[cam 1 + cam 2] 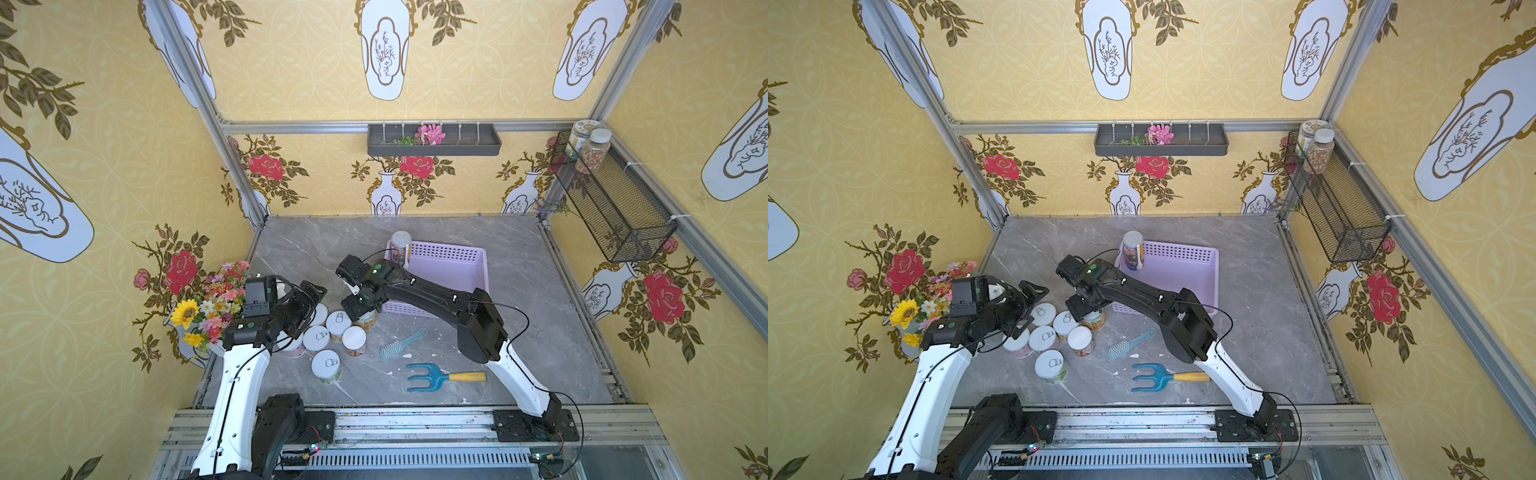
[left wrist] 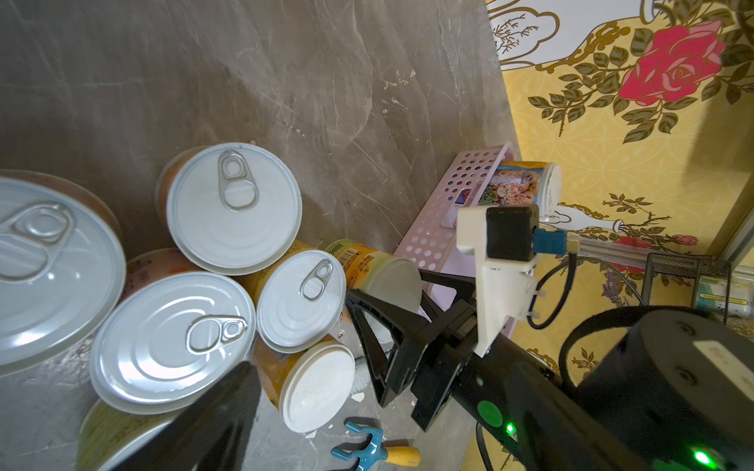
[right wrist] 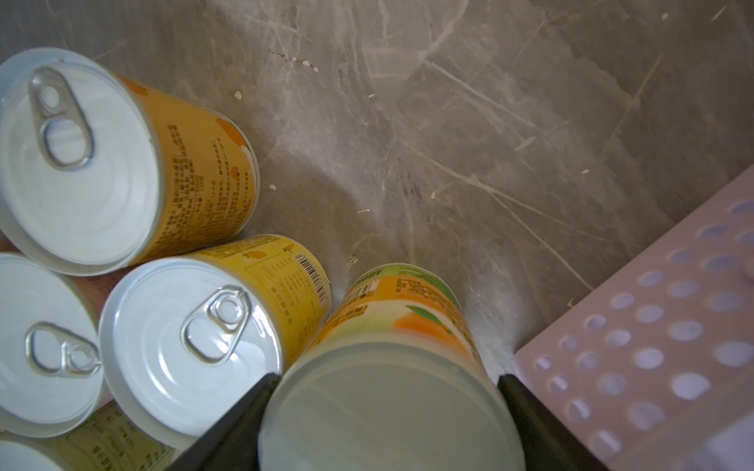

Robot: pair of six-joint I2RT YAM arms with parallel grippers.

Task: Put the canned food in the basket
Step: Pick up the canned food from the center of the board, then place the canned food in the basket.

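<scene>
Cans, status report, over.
Left tool open above the can cluster. Right tool closing on plain-top can beside basket. Tall can already in basket. Nothing between can and basket.

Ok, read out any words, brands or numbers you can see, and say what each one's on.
Nothing reads clearly.
Green-orange can: print and barcode blurred.
Yellow cans: fine print too small.
Tall can: label text blurred.
</scene>
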